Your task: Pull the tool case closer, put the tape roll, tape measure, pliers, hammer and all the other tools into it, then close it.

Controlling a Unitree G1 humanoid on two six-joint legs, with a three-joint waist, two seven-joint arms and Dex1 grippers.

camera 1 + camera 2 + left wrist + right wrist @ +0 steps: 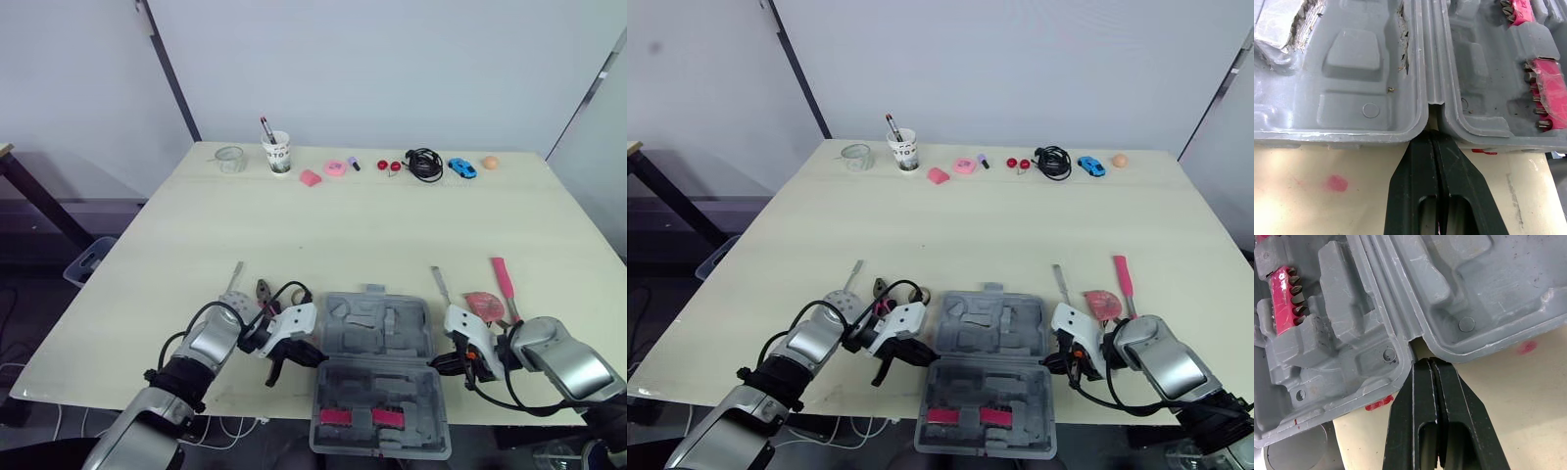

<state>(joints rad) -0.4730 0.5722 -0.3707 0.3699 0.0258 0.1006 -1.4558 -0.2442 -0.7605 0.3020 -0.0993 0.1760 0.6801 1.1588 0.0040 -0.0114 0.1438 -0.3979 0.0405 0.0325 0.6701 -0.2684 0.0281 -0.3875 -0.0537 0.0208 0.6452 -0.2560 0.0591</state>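
Observation:
The grey tool case (377,338) lies open at the table's front edge, and its front half with pink bit holders (335,417) hangs over the edge. My left gripper (1432,139) is shut, its tips at the hinge notch on the case's left side. On the right side my right gripper (1430,363) is shut at the matching notch. Left of the case lie pliers (265,292), a grey round piece (838,304) and a thin metal tool (236,274). To the right lie a pink-handled hammer (504,284), a reddish round item (483,305) and a slim metal tool (441,284).
Along the table's back edge stand a glass jar (230,159), a paper cup with a pen (278,154), pink bits (336,167), a black cable (423,164), a blue toy car (461,167) and an orange ball (490,163). A blue bin (88,262) sits on the floor at left.

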